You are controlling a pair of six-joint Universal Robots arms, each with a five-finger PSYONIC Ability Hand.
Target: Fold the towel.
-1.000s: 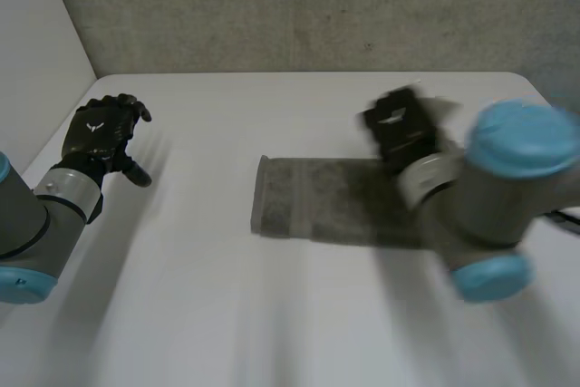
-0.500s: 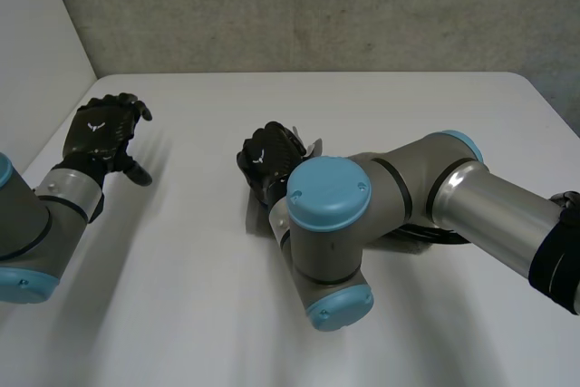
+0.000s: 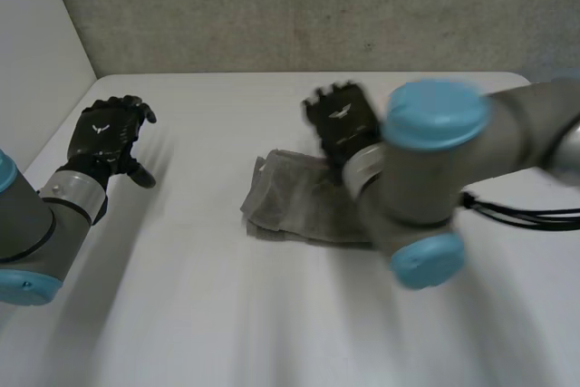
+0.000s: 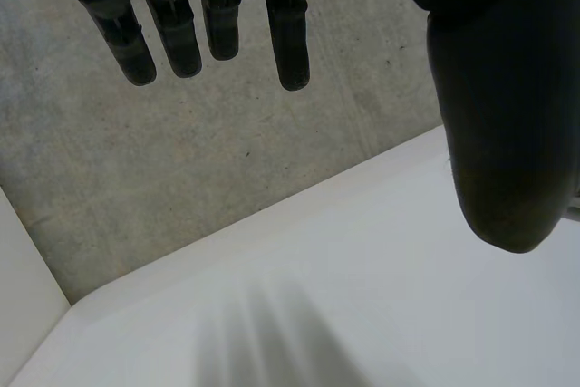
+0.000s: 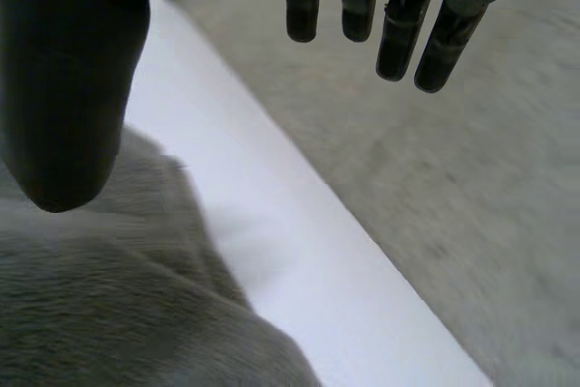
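A grey towel (image 3: pixel 299 198) lies folded in a thick bundle near the middle of the white table (image 3: pixel 217 314), its left end a little rumpled. My right hand (image 3: pixel 343 122) hovers over the towel's far edge with straight fingers (image 5: pixel 399 33) spread away from the thumb, nothing between them; in the right wrist view the towel (image 5: pixel 100 305) lies under the palm. My left hand (image 3: pixel 106 130) is raised at the table's left side, far from the towel, its fingers (image 4: pixel 213 20) straight and empty.
A grey concrete wall (image 3: pixel 299 6) runs behind the table's far edge. A pale side wall (image 3: pixel 36 52) stands to the left. My right arm (image 3: pixel 435 169) reaches across the table's right half and covers the towel's right end.
My right hand has swung back from the towel's left end to above its far edge and has opened. The towel's left end now lies looser and rumpled. The left hand has barely moved.
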